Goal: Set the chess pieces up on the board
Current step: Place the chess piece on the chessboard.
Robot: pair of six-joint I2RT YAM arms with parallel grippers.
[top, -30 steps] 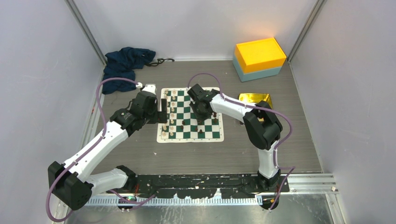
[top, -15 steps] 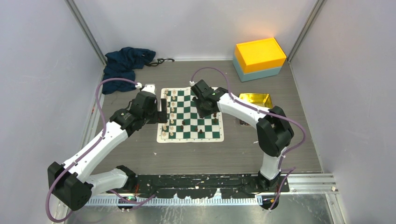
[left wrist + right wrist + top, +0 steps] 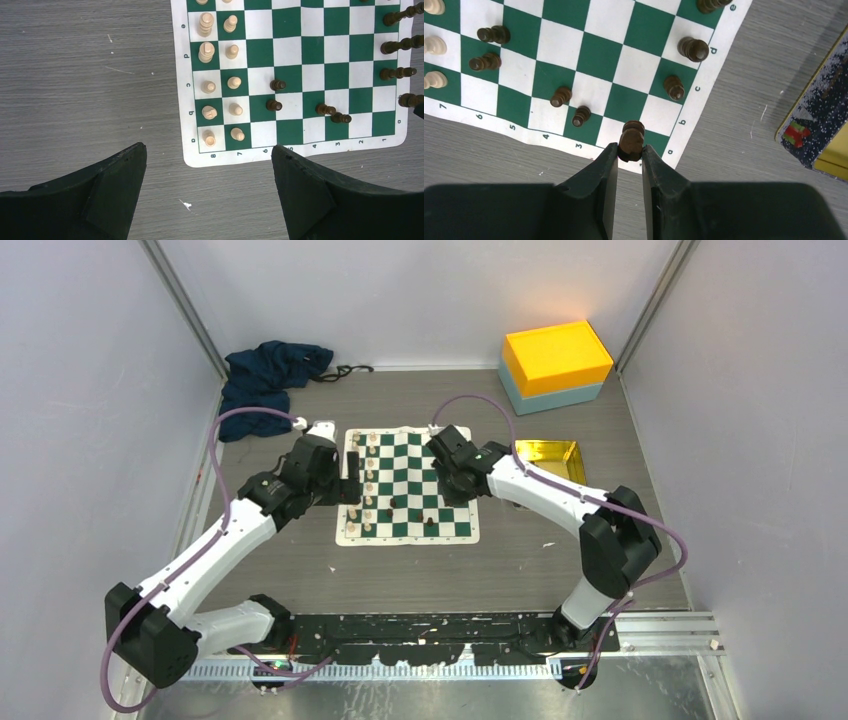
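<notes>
The green-and-white board point(image 3: 405, 452) lies mid-table. Cream chess pieces point(image 3: 233, 82) stand in two rows along its left side. Dark chess pieces point(image 3: 560, 96) are scattered near the front, and more point(image 3: 692, 48) stand along the right edge. My right gripper point(image 3: 629, 148) is shut on a dark piece point(image 3: 631, 140), held over the board's near right corner by the "a" mark. From above, that gripper point(image 3: 458, 490) hangs at the board's right side. My left gripper point(image 3: 209, 150) is open and empty, over bare table beside the board's left edge point(image 3: 235, 155).
A shiny gold tray point(image 3: 548, 452) lies just right of the board, close to the right arm. An orange and teal box point(image 3: 555, 365) stands at the back right. A dark blue cloth point(image 3: 270, 370) is bunched at the back left.
The right arm has shifted a little up and toward the board's right edge, carrying the dark piece. The left arm has stayed put.
</notes>
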